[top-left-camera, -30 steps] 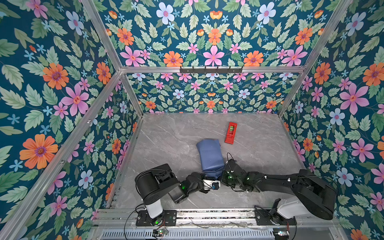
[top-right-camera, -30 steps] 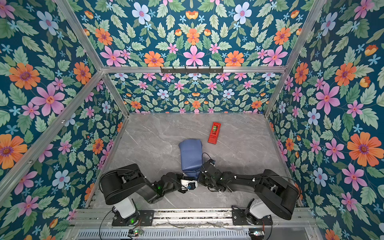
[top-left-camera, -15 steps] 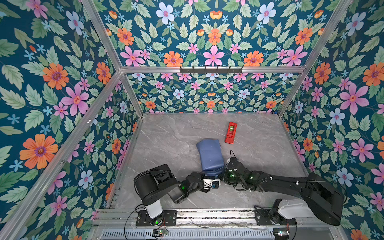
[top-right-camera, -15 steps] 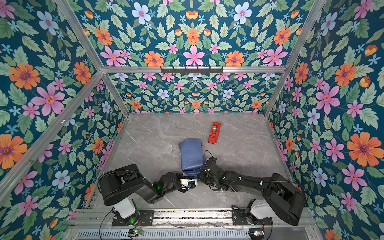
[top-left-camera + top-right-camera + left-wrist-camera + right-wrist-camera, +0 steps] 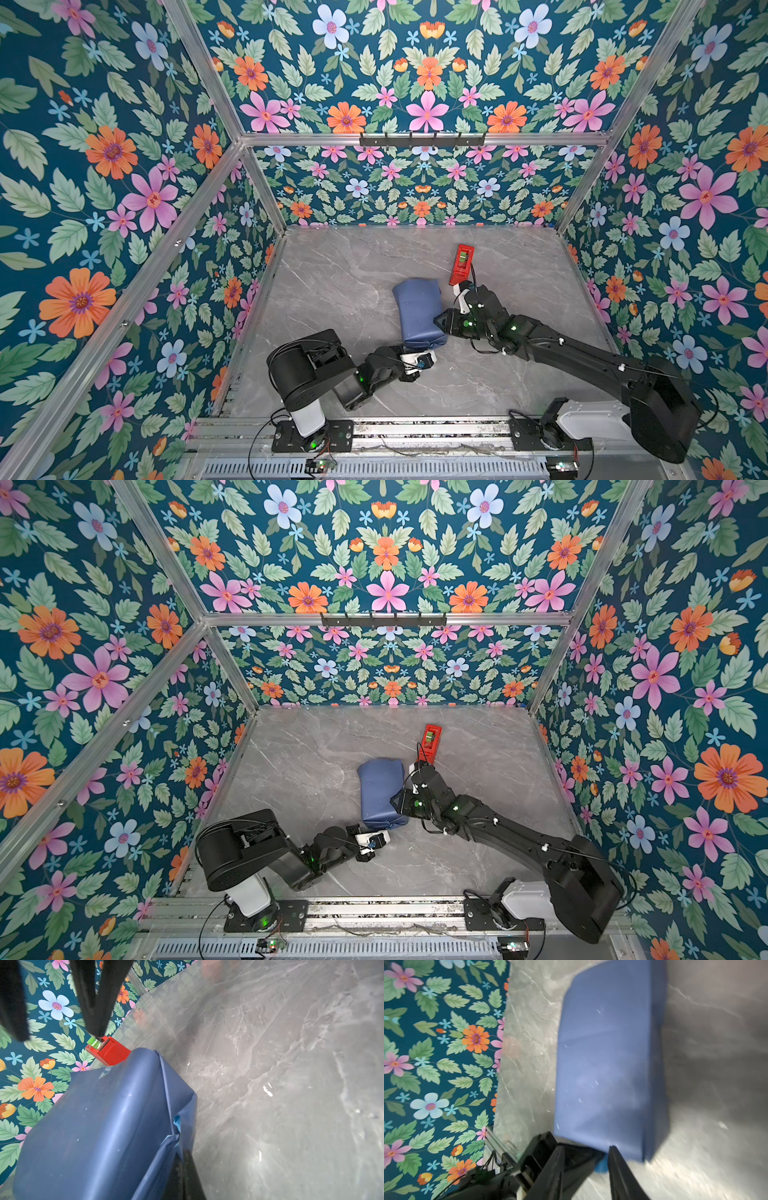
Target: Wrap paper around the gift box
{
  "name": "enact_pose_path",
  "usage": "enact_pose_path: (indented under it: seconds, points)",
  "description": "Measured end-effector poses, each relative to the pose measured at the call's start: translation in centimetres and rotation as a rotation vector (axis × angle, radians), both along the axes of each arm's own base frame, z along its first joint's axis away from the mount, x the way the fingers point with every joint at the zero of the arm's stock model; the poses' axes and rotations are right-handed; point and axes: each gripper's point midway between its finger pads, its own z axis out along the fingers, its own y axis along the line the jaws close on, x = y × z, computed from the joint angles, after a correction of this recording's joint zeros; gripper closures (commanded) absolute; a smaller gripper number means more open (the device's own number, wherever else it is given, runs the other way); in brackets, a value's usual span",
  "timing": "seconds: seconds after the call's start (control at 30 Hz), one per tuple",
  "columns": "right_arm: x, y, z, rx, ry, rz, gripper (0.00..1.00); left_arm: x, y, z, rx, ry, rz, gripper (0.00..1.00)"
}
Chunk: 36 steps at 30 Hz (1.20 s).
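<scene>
The paper (image 5: 417,309) (image 5: 380,791), slate-blue side out, is folded round the gift box as a long parcel in the middle of the floor. The gift box itself is hidden inside. My left gripper (image 5: 402,350) (image 5: 354,827) is at the parcel's near end. In the left wrist view it (image 5: 182,1152) is shut on a folded paper flap (image 5: 176,1126) whose light-blue underside peeks out. My right gripper (image 5: 441,322) (image 5: 395,802) is in the air above the parcel's right side near that end. In the right wrist view its jaws (image 5: 586,1155) stand apart, with a bit of bright blue paper (image 5: 601,1165) showing at the tips.
A red tape dispenser (image 5: 461,262) (image 5: 431,738) (image 5: 109,1052) lies just beyond the right wrist, far right of the parcel. Grey marble floor (image 5: 340,282) surrounds the parcel, with floral walls on three sides and a metal rail (image 5: 415,428) along the front.
The right gripper has gone from shut to open and lifted from the parcel's near end to above its right side. The left gripper has stayed shut at the near end.
</scene>
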Motion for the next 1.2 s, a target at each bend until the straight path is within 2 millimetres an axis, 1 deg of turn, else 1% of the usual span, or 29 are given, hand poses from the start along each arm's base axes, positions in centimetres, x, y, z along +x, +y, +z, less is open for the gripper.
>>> enact_pose_path:
  seconds: [0.07, 0.17, 0.27, 0.43, 0.73, 1.03, 1.2]
  points:
    - [0.9, 0.6, -0.2, -0.003, -0.001, 0.023, 0.69, 0.0, 0.0, 0.2, -0.018, 0.010, 0.006, 1.00]
    - [1.6, 1.0, -1.6, -0.020, 0.024, 0.051, 0.74, 0.0, 0.2, 0.3, -0.044, 0.023, 0.017, 1.00]
    - [1.5, 1.2, -3.2, -0.042, 0.058, 0.073, 0.78, 0.0, 0.3, 0.5, -0.067, 0.031, 0.028, 1.00]
    - [1.0, 0.8, -4.2, -0.063, 0.069, 0.089, 0.81, 0.5, 0.6, 1.1, -0.103, 0.032, 0.054, 1.00]
    - [0.8, 0.5, -4.8, -0.078, 0.046, 0.100, 0.84, 1.7, 1.3, 1.5, -0.139, 0.064, 0.104, 1.00]
    - [1.0, 0.4, -4.9, -0.099, 0.007, 0.125, 0.84, 2.3, 0.7, 1.4, -0.158, 0.113, 0.128, 1.00]
    - [0.8, 0.2, -4.9, -0.108, -0.014, 0.138, 0.84, 2.3, 0.6, 1.5, -0.188, 0.154, 0.141, 1.00]
